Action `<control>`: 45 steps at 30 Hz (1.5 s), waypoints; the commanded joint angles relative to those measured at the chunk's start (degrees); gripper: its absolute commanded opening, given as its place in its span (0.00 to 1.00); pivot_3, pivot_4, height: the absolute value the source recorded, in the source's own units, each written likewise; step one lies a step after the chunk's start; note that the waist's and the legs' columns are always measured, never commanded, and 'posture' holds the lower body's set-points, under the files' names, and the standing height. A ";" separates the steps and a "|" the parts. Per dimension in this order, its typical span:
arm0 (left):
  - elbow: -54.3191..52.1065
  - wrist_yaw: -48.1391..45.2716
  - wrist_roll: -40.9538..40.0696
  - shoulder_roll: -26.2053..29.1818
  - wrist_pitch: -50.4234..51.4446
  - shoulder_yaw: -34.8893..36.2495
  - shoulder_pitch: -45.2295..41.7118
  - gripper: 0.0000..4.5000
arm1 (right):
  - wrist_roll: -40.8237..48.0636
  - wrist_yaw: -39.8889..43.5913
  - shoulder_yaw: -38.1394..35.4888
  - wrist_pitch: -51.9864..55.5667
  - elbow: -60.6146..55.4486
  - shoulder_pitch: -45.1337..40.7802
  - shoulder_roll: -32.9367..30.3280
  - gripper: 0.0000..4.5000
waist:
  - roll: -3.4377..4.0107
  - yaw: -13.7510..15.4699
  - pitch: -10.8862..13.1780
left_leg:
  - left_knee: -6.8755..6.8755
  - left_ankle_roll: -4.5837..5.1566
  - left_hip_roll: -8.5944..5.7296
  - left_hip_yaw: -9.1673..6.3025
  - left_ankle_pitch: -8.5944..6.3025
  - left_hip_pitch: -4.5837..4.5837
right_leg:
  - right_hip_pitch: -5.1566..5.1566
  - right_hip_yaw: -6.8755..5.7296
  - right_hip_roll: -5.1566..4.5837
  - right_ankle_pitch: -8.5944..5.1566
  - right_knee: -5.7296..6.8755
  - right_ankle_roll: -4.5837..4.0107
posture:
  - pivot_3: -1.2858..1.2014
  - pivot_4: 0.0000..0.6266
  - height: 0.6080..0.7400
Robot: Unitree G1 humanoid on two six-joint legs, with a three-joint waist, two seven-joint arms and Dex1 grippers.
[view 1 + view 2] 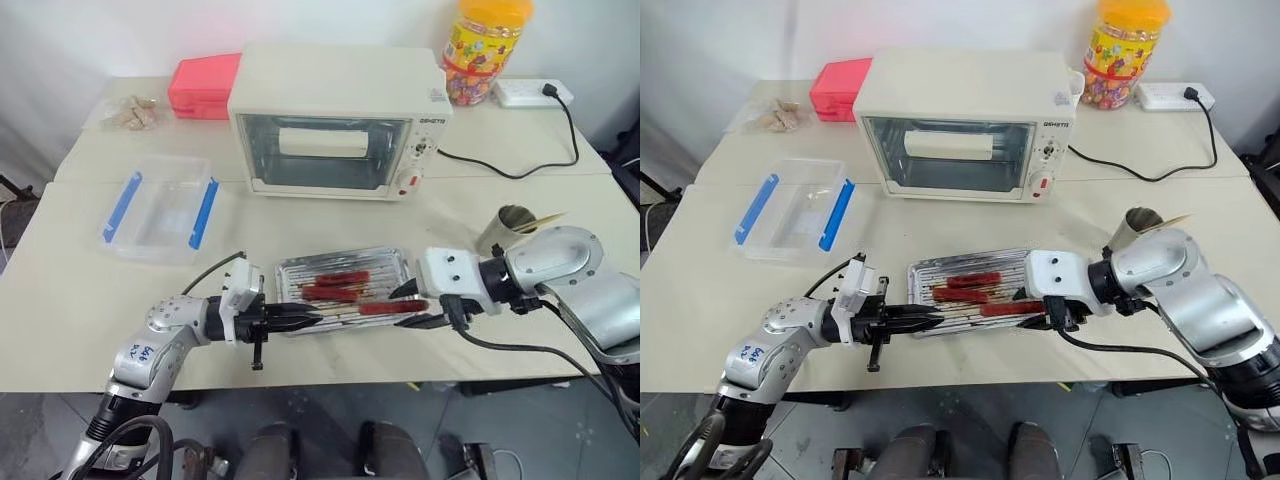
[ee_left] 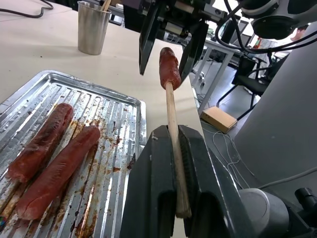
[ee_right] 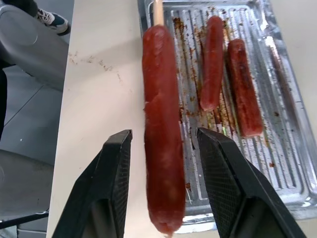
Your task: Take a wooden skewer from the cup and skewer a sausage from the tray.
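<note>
Pale tabletop (image 1: 60, 320) w/ an oven (image 1: 335, 120) at the back, plastic box (image 1: 160, 210) to the robot's left, candy jar (image 1: 487, 48) far right.

Left gripper (image 2: 174, 148) is clamped tight on the skewer (image 2: 173, 129), holding it level, pointing right over the tray's near edge. Sausage (image 1: 393, 308) sits on the skewer's far end, in the air, between the right gripper's fingers (image 3: 225, 183). Right gripper (image 3: 163, 148) is parted, pads standing clear of the meat on both sides – prob. letting go after pushing it on, so the stick alone carries it.

Tray (image 1: 395, 262) lies just beyond, two sausages (image 1: 335, 285) left in it. Cup (image 1: 505, 228) stands well right, behind the right arm, more sticks in it.

Right wrist view shows the gap either side of the sausage, which head views can't resolve. Left wrist view shows the stick seated in the left grip and entering the sausage end-on.
</note>
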 commanded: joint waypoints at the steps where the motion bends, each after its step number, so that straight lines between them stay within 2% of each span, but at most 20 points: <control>1: -0.64 -0.50 -0.38 -0.11 -1.14 0.70 0.38 0.00 | 0.49 0.60 -0.74 -0.46 -1.20 -0.39 -0.29 0.26 | 0.00 -0.01 0.00 | 0.00 0.00 0.00 0.00 0.00 0.00 | 0.00 0.00 0.00 0.00 0.00 0.00 | 0.52 0.24 1.00; 2: -0.63 -0.55 -0.37 -0.09 -1.20 0.67 0.45 0.00 | 0.71 0.44 -0.80 -0.26 -1.41 -0.45 -0.04 0.20 | 0.00 -0.01 0.00 | 0.00 0.00 0.00 0.00 0.00 0.00 | 0.00 0.00 0.00 0.00 0.00 0.00 | 0.52 0.24 1.00; 13: -0.51 -0.24 -0.36 -0.31 -1.19 0.58 0.13 0.00 | 0.26 0.53 -0.07 -0.37 -1.07 -1.13 0.55 0.20 | 0.00 -0.03 0.00 | 0.00 0.00 0.00 0.00 0.00 0.00 | 0.00 0.00 0.00 0.00 0.00 0.00 | 0.52 0.24 1.00; 17: -0.50 -0.17 -0.35 -0.32 -1.11 0.54 0.03 0.00 | 0.19 0.32 -0.04 -0.84 -1.15 -1.03 0.98 0.07 | 0.00 -0.04 0.00 | 0.00 0.00 0.00 0.00 0.00 0.00 | 0.00 0.00 0.00 0.00 0.00 0.00 | 0.52 0.24 1.00; 36: 1.20 -2.25 1.56 -1.72 -1.89 -2.06 -1.20 0.00 | -0.50 0.63 2.06 0.62 -1.65 -4.82 4.53 0.07 | 0.00 -0.02 0.00 | 0.01 0.00 -0.01 0.00 0.00 -0.01 | 0.00 -0.01 0.00 0.00 0.01 0.00 | 0.52 0.24 1.00; 45: 2.37 -2.53 3.03 -4.84 -1.69 -4.38 -3.58 0.00 | -0.70 1.32 3.13 1.27 -2.07 -5.29 6.18 0.07 | 0.00 -0.04 0.00 | 0.01 0.00 -0.01 0.00 0.00 -0.01 | -0.01 -0.01 0.01 0.00 0.01 0.00 | 0.52 0.24 1.00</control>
